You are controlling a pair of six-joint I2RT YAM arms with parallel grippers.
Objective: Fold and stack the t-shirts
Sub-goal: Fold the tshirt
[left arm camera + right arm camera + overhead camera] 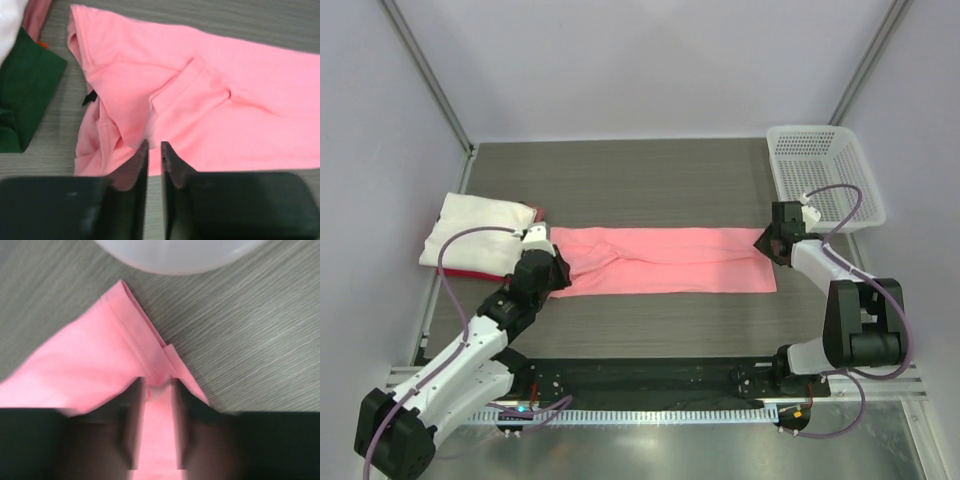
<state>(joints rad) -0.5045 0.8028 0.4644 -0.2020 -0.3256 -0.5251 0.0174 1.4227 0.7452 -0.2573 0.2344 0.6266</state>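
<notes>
The salmon-pink t-shirt lies across the table as a long flat strip. My left gripper sits at its left end. In the left wrist view its jaws stand a narrow slit apart over the pink cloth, with bare table showing between them. My right gripper is at the strip's right end. Its fingers are parted, with a small pucker of pink cloth lying between the tips. At the far left a folded white t-shirt rests on a red one.
A white mesh basket stands at the back right, just behind the right gripper; its blurred white edge shows in the right wrist view. A dark green piece of cloth lies beside the pink shirt's left end.
</notes>
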